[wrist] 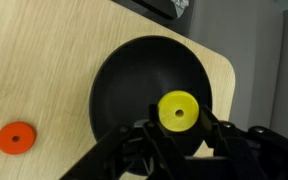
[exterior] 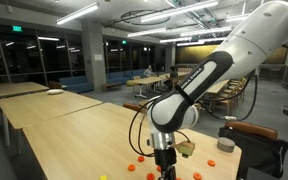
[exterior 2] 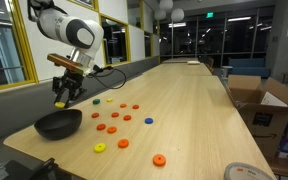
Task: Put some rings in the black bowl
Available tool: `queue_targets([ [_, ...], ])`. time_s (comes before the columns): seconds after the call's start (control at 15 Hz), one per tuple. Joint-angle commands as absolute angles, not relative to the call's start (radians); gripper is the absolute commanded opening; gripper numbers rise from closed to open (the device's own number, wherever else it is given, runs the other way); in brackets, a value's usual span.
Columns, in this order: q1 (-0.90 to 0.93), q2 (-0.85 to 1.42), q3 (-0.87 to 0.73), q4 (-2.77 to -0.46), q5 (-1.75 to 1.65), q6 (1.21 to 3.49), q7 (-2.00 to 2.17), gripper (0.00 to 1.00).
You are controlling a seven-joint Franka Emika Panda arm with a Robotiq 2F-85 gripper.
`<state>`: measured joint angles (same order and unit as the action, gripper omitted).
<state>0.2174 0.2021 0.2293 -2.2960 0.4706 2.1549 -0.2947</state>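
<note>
**Yellow ring gripped over black bowl; remaining rings on table**

Gripper: in the wrist view the gripper (wrist: 179, 124) has its dark, hard-edged fingers closed on a yellow ring (wrist: 178, 111), one finger on each side of it. The ring is a smooth, matte, round disc with a small central hole.

Bowl: the black bowl (wrist: 134, 80) lies directly under the held ring. It is round, with a plain dark interior and a faint sheen, and no ring is visible inside it. In an exterior view the bowl (exterior 2: 59, 124) sits near the table's corner, and the gripper (exterior 2: 66, 97) hangs just above its rim without touching it.

Table: the table (exterior 2: 194, 110) is a pale, wood-grained board with a flat, lightly glossy surface and a rounded corner.

Other rings: an orange ring (wrist: 17, 137) of the same shape lies flat on the wood beside the bowl, apart from it. Scattered rings (exterior 2: 122, 143) lie flat across the tabletop; orange, yellow, green and blue can be made out.

Arm: the arm (exterior: 204, 80) has white, smooth, rounded shells with black joints.
</note>
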Motion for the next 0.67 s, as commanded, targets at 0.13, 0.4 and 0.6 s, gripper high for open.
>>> queue_targets([
  [0.13, 0.186, 0.282, 0.245, -2.222, 0.496, 2.069, -0.297, 0.73],
  [0.4, 0.181, 0.284, 0.241, -2.219, 0.488, 2.067, -0.268, 1.00],
  [0.6, 0.199, 0.221, 0.225, -2.267, 0.452, 2.152, -0.144, 1.00],
])
